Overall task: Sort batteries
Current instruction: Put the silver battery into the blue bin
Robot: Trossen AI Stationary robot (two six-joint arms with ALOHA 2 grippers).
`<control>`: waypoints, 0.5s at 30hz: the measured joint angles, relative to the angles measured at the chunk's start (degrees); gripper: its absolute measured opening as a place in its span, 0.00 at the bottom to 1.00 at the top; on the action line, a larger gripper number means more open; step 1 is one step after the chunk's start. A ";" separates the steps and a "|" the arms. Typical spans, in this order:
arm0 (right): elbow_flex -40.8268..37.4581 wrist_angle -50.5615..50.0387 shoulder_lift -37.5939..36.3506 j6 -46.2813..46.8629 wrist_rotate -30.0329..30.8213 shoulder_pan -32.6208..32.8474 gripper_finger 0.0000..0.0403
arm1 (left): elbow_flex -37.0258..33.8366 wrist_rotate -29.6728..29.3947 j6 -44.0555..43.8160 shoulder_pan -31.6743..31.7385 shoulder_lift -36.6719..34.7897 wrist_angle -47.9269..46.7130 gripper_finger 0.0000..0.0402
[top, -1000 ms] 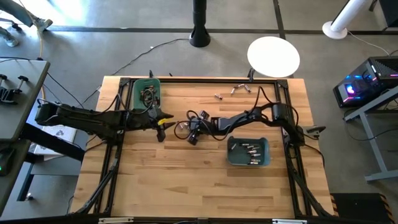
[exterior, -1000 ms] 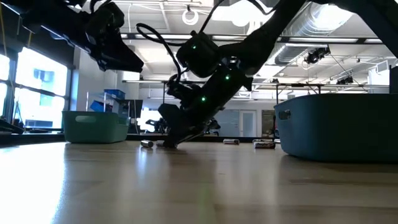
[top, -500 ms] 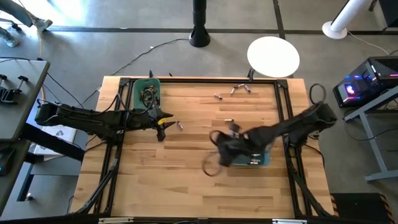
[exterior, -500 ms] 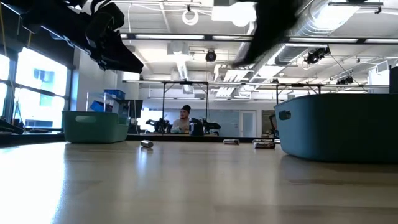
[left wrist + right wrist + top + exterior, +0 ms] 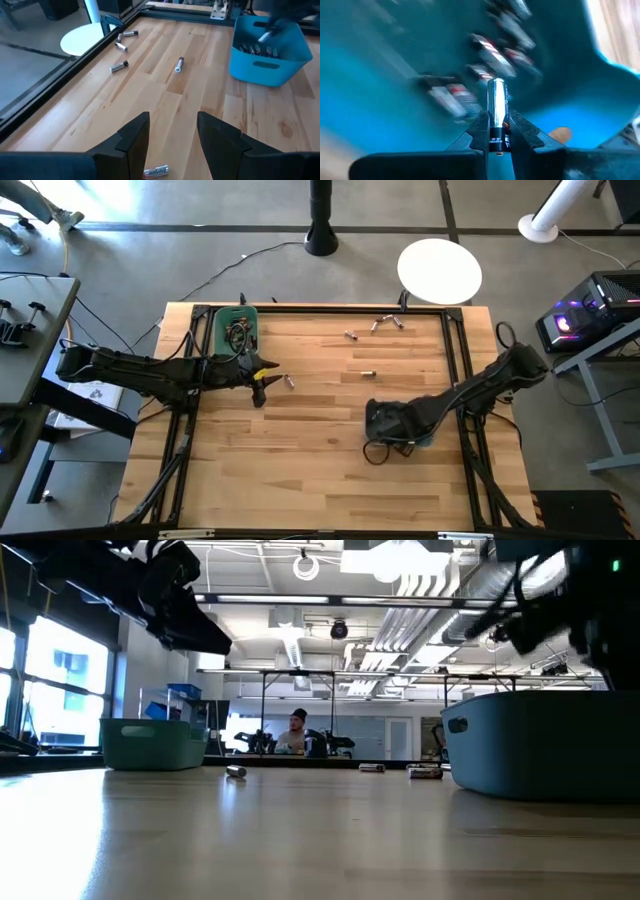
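My right gripper [image 5: 497, 122] hangs over the blue bin [image 5: 270, 50], shut on one silvery battery [image 5: 496, 100]; several batteries [image 5: 485, 55] lie in the bin below it. In the high view the right arm covers most of that bin [image 5: 424, 440]. My left gripper [image 5: 265, 380] hovers open, just right of the green bin [image 5: 237, 330]. One loose battery [image 5: 156, 171] lies flat on the table under its fingers. Other batteries [image 5: 367, 373] [image 5: 351, 335] [image 5: 385, 322] lie on the far half of the table. My right gripper pinches the battery between its two fingers [image 5: 481, 131], which sit on its dark labelled end [image 5: 497, 135]. The silvery end sticks out past the fingertips. The battery is lifted clear above the blue bin's inside and lies in line with the fingers.
The green bin [image 5: 155, 743] stands at the table's far left, the blue bin [image 5: 545, 745] at the right near the middle. A dark frame rail [image 5: 330, 308] runs round the table top. Bare wood lies along the near half. A person [image 5: 297, 730] sits far behind.
My right gripper has risen from the table's middle, close to my left gripper, and swung toward the right and near side, ending above the blue bin.
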 joint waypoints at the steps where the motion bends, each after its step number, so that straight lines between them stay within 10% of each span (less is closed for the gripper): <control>1: -1.63 0.44 0.01 -0.03 -0.25 -0.82 0.07 | 0.00 0.02 0.31 0.00 0.00 0.19 0.39; 15: -6.87 4.12 -0.03 -1.27 4.60 -6.66 0.29 | 0.00 0.04 0.34 0.04 0.00 2.44 0.39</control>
